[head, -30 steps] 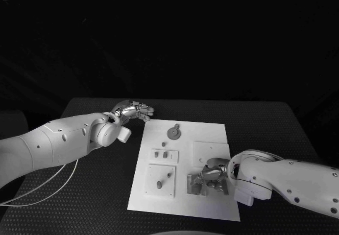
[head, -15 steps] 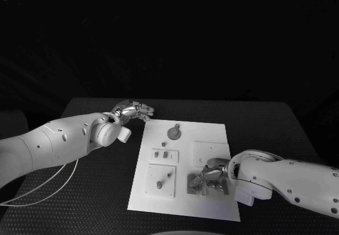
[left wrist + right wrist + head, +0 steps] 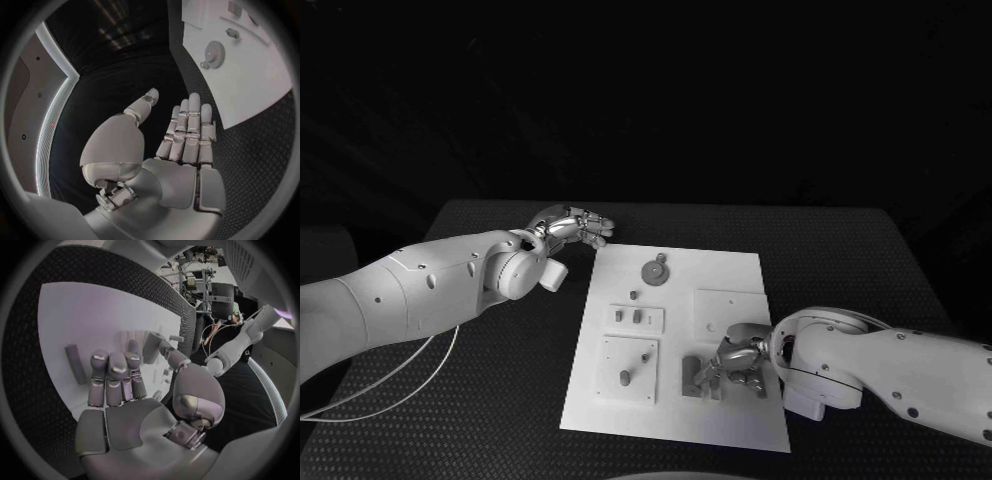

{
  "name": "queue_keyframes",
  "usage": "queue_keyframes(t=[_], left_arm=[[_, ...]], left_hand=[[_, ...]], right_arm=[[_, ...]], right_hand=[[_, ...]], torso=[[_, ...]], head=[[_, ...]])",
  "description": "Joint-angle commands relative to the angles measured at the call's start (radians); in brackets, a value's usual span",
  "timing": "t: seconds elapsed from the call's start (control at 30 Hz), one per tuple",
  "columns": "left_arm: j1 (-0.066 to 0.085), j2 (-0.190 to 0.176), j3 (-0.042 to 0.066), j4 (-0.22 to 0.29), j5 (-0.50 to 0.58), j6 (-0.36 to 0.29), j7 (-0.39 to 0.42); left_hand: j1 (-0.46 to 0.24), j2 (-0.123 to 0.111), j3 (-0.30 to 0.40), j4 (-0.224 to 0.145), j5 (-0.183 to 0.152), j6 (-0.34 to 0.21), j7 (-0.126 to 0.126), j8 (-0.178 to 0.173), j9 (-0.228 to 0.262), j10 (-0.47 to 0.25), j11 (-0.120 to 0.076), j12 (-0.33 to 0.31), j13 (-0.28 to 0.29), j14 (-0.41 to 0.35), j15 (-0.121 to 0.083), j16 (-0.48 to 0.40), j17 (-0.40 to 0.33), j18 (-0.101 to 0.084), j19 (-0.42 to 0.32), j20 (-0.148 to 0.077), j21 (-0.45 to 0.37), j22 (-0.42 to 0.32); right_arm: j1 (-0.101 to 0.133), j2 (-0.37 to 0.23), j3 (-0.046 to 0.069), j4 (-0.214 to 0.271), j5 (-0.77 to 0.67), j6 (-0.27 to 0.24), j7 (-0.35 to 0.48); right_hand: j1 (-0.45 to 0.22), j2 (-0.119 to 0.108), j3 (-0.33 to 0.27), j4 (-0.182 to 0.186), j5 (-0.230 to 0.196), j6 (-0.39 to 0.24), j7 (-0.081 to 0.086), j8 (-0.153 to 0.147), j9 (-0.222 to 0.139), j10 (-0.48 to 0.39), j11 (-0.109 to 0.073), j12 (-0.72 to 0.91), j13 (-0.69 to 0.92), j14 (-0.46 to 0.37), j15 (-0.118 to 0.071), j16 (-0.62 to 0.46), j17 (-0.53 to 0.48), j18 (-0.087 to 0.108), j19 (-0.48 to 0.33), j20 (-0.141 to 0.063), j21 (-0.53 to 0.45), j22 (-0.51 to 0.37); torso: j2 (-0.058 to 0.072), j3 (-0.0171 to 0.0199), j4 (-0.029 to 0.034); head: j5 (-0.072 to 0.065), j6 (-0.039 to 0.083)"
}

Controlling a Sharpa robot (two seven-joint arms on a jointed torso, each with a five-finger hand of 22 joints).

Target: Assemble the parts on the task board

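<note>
R hand (image 3: 733,365) open, empty, over task board (image 3: 733,270) near edge; grey bar part (image 3: 75,363) beside little finger, long axis along it. L hand (image 3: 574,228) open, off-board on counter

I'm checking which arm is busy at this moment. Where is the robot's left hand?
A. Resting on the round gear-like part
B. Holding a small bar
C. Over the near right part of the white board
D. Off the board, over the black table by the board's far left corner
D: the left robot hand is open over the black textured table beside the white rectangular task board's far left corner, holding nothing.
</note>
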Motion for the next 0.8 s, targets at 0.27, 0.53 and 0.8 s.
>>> queue_keyframes(t=[0.27, 0.53, 0.8], left_arm=[[0.001, 0.0, 0.001, 0.003, 0.004, 0.017, 0.005], [0.001, 0.0, 0.001, 0.003, 0.004, 0.017, 0.004], [0.001, 0.0, 0.001, 0.002, 0.004, 0.018, 0.004]], left_hand=[[-0.008, 0.0, -0.001, 0.001, -0.001, 0.001, -0.004, 0.007, -0.001, 0.005, 0.0, 0.0, 0.0, 0.007, 0.002, -0.005, 0.001, 0.018, -0.001, -0.001, -0.004, 0.001], [-0.008, 0.001, -0.001, 0.001, -0.001, 0.001, -0.004, 0.007, -0.001, 0.005, 0.0, 0.0, 0.0, 0.006, 0.002, -0.005, 0.001, 0.018, -0.002, -0.001, -0.004, 0.001], [-0.008, 0.001, -0.001, 0.002, -0.001, 0.001, -0.004, 0.007, -0.001, 0.005, 0.0, 0.0, 0.0, 0.006, 0.002, -0.006, 0.002, 0.018, -0.002, -0.001, -0.004, 0.001]], right_arm=[[-0.003, 0.004, -0.002, 0.014, -0.073, 0.072, 0.03], [-0.004, 0.008, -0.002, 0.013, -0.08, 0.058, 0.027], [-0.005, 0.012, -0.002, 0.011, -0.118, 0.036, 0.022]], right_hand=[[0.05, -0.013, -0.062, -0.055, 0.007, -0.002, 0.001, -0.004, 0.001, -0.003, -0.002, -0.002, 0.004, -0.01, -0.001, -0.003, 0.004, 0.037, -0.007, 0.0, 0.005, -0.004], [0.075, -0.004, -0.094, -0.074, 0.006, 0.01, -0.004, 0.002, 0.006, 0.007, -0.007, 0.004, 0.008, -0.007, -0.005, 0.0, 0.006, 0.037, -0.005, -0.002, 0.008, -0.007], [0.062, 0.034, -0.103, -0.052, 0.006, 0.021, -0.009, 0.006, 0.007, 0.018, -0.012, 0.006, 0.008, 0.001, -0.009, 0.0, 0.004, 0.037, 0.001, -0.004, 0.008, -0.012]], torso=[[0.0, -0.0001, 0.0002], [0.0, -0.0007, 0.0004], [0.0, -0.0011, -0.0002]], head=[[0.002, 0.0], [0.002, 0.001], [0.0, 0.002]])
